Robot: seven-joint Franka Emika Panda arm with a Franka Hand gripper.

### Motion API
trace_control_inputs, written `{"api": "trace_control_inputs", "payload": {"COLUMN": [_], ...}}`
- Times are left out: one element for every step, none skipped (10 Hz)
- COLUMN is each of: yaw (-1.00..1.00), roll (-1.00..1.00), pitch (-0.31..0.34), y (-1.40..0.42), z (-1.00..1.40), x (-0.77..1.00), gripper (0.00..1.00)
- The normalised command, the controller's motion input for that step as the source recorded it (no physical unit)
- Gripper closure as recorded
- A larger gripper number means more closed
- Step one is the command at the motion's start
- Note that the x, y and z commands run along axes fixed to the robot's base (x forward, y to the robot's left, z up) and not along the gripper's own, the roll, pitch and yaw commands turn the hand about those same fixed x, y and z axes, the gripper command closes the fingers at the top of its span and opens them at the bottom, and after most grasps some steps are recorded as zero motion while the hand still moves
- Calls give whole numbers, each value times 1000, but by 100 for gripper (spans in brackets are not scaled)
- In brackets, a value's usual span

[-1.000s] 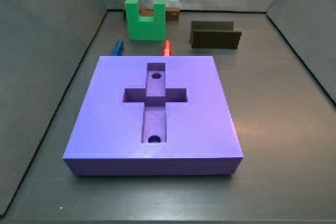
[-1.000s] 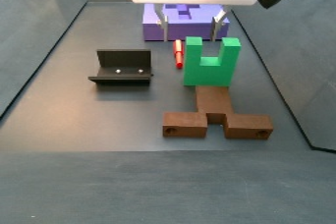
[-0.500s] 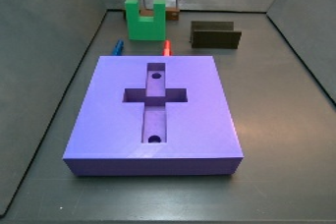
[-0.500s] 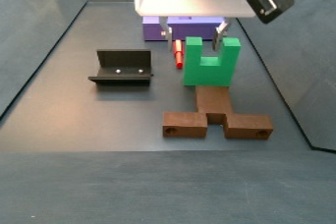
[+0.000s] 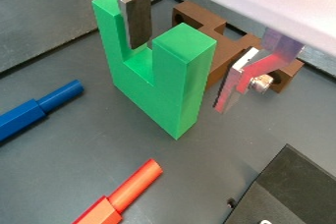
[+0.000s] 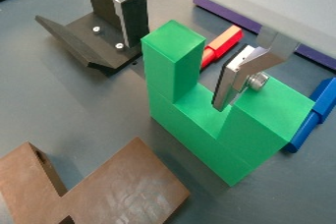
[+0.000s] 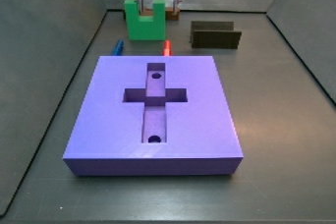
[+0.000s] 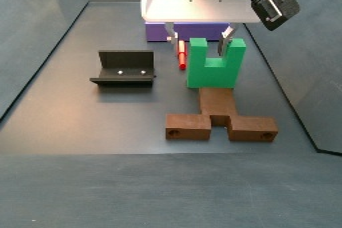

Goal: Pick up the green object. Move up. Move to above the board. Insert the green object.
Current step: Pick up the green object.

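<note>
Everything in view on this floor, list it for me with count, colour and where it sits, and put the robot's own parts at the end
green object: one, bright green, U-shaped, standing on the floor beyond the far end of the board, under the gripper.
board: one, purple-blue, large slab with a cross-shaped recess and two small round holes.
fixture: one, dark, channel-shaped bracket standing apart to one side of the green object.
brown piece: one, brown, lying flat right behind the green object, on the side away from the board.
red peg: one, red, lying between green object and board.
blue peg: one, blue, lying beside the red peg.
gripper: one, silver fingers, open, straddling one prong of the green object, one finger in its notch.
</note>
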Motion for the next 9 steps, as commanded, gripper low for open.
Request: {"api": "trace_control_inputs", "payload": {"yaw": [0, 0, 0, 0, 0, 0, 0, 0, 0], "roll": [0, 0, 0, 0, 0, 0, 0, 0, 0], "pitch": [0, 0, 0, 0, 0, 0, 0, 0, 0], "y": [0, 0, 0, 0, 0, 0, 0, 0, 0], "z": [0, 0, 0, 0, 0, 0, 0, 0, 0], "x": [0, 0, 0, 0, 0, 0, 0, 0, 0], "gripper": [100, 100, 100, 100, 100, 100, 100, 100, 100]}}
